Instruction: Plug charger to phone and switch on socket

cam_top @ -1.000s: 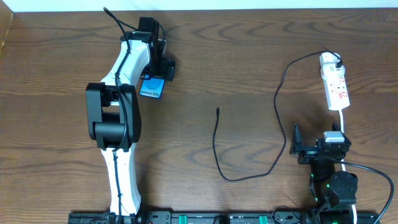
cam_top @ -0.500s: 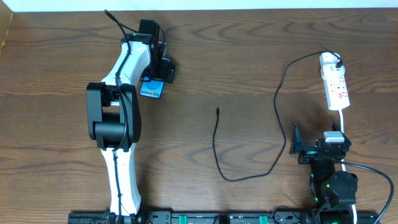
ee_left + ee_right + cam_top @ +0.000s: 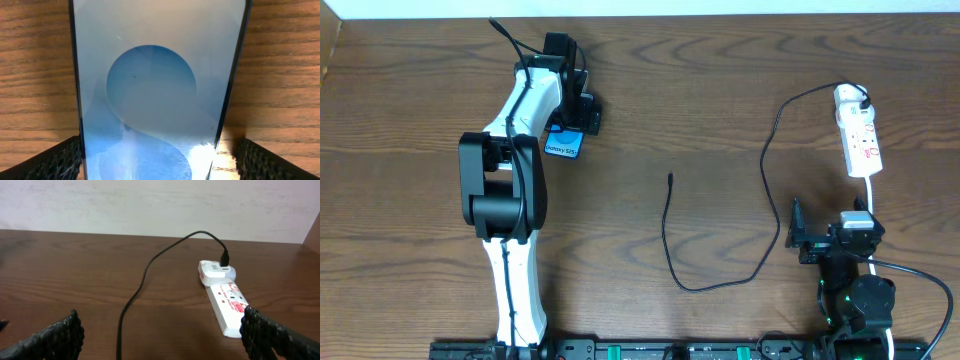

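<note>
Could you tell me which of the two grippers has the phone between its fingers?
The left gripper: it straddles the phone, open, whereas the right gripper stands open and empty, short of the socket.

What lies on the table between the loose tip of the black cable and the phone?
Nothing visible. Only bare table separates the cable tip from the phone, which lies between the fingers of the open left gripper.
</note>
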Controlling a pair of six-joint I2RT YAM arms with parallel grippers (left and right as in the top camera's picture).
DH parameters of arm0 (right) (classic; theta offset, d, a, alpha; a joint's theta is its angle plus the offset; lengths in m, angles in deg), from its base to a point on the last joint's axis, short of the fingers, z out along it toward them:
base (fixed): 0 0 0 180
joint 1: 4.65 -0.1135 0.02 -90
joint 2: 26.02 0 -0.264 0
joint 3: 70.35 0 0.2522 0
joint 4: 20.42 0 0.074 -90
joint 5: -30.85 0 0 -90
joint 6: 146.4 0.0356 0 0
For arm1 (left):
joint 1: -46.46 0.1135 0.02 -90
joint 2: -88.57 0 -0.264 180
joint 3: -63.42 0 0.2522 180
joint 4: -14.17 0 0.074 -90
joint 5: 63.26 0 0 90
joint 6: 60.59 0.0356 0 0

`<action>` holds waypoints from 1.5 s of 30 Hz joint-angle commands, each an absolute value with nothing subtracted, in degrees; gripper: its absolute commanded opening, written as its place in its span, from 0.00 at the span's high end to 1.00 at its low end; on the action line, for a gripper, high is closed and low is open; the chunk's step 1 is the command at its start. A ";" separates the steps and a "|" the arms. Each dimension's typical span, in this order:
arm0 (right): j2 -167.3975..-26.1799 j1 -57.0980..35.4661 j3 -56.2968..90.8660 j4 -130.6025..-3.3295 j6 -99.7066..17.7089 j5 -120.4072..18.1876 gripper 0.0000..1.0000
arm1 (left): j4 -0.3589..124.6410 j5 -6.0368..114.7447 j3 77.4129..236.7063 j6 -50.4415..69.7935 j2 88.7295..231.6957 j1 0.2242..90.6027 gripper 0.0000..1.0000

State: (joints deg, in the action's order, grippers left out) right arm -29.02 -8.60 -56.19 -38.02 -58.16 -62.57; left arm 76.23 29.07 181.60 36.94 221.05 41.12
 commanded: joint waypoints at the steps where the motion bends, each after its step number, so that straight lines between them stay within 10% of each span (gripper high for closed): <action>1: -29.09 -8.82 -56.27 -38.24 -58.62 -62.64 0.01 | 76.45 29.11 180.36 37.31 221.36 41.25 0.06; 45: -29.09 -8.82 -56.27 -38.24 -58.62 -62.64 0.01 | 84.73 29.15 180.36 37.27 221.34 41.29 0.27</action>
State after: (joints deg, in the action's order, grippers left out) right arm -29.02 -8.60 -56.19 -37.99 -58.16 -62.57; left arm 82.59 28.98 181.54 36.99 220.90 41.12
